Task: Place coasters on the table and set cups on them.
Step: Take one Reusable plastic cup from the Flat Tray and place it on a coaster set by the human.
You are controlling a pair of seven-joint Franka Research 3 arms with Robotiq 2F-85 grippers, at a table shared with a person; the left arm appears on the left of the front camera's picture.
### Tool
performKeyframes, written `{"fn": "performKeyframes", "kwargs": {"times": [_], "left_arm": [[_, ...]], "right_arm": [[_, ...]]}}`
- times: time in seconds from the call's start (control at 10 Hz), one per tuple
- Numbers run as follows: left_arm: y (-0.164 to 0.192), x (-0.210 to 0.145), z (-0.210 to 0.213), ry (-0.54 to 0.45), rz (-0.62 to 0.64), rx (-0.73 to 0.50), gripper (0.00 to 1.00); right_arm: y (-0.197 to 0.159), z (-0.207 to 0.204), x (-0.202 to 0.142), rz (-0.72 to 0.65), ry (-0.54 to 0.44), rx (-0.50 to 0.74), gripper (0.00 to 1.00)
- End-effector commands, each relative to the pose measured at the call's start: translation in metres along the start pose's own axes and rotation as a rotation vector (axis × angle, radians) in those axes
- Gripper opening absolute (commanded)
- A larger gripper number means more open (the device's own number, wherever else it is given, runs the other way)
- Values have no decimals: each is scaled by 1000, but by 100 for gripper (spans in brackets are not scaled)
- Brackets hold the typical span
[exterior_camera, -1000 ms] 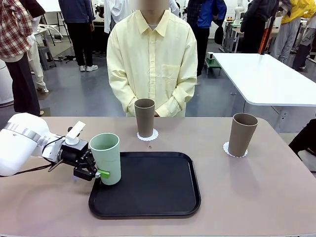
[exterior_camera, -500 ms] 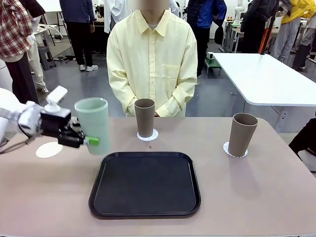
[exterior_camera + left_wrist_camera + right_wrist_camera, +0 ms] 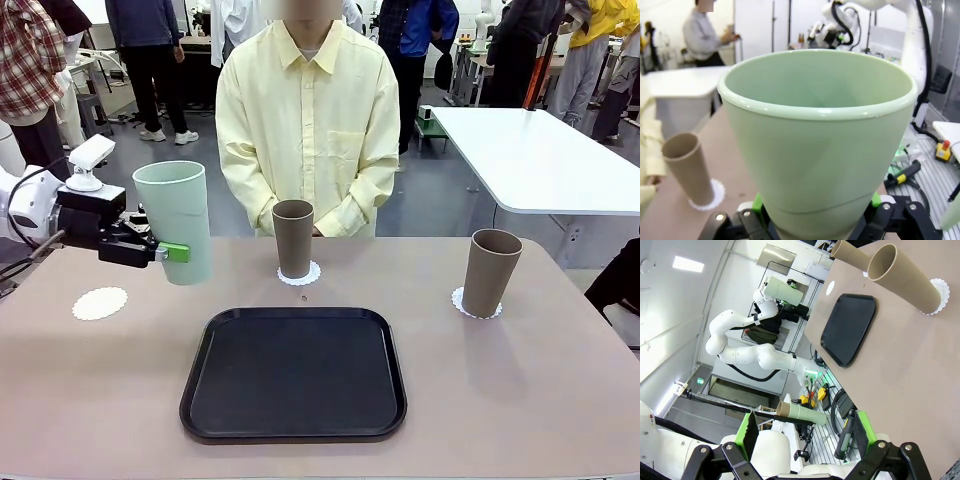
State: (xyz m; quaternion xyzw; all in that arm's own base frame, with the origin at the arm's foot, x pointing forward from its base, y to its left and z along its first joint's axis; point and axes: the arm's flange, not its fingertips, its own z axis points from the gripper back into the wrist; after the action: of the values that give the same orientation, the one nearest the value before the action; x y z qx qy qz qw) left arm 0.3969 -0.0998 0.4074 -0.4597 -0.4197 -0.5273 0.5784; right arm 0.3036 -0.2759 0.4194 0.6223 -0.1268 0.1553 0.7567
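Observation:
My left gripper (image 3: 163, 252) is shut on the pale mint green cup (image 3: 175, 222) and holds it upright in the air over the table's left part. The cup (image 3: 817, 145) looms close in the left wrist view, clamped low between the green pads. An empty coaster (image 3: 100, 303) lies on the table (image 3: 520, 400) below and to the left of it. One taupe-brown cup (image 3: 293, 238) stands on a coaster (image 3: 299, 275) at the far middle. Another brown cup (image 3: 490, 272) stands on a coaster (image 3: 476, 306) at the right. My right gripper (image 3: 805, 440) is open with nothing between its fingers.
A black rounded-square tray (image 3: 295, 372) with nothing on it lies at the table's near middle. A person in a pale yellow shirt (image 3: 305, 120) stands at the far edge, hands clasped. A white table (image 3: 540, 150) stands behind at the right.
My left gripper has lifted the mint cup from the tray's left edge, carrying it up and to the left, over the bare table near the empty coaster. The brown cups stay put.

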Motion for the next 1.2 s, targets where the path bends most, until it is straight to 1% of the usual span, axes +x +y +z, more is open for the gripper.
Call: {"fn": "performKeyframes", "kwargs": {"times": [0.0,0.1,0.4,0.7,0.9,1.1], "left_arm": [[-1,2,0,-1,-5,0,84],[13,-12,29,26,-61,58,84],[40,-52,118,34,-45,160,84],[43,-85,187,22,-44,253,84],[49,-98,215,-5,-43,308,84],[54,-101,221,-8,-34,349,84]], "right_arm": [[1,0,0,-7,1,2,100],[1,0,0,-7,1,2,100],[1,0,0,-7,1,2,100],[1,0,0,-7,1,2,100],[1,0,0,-7,1,2,100],[1,0,0,-7,1,2,100]]}}
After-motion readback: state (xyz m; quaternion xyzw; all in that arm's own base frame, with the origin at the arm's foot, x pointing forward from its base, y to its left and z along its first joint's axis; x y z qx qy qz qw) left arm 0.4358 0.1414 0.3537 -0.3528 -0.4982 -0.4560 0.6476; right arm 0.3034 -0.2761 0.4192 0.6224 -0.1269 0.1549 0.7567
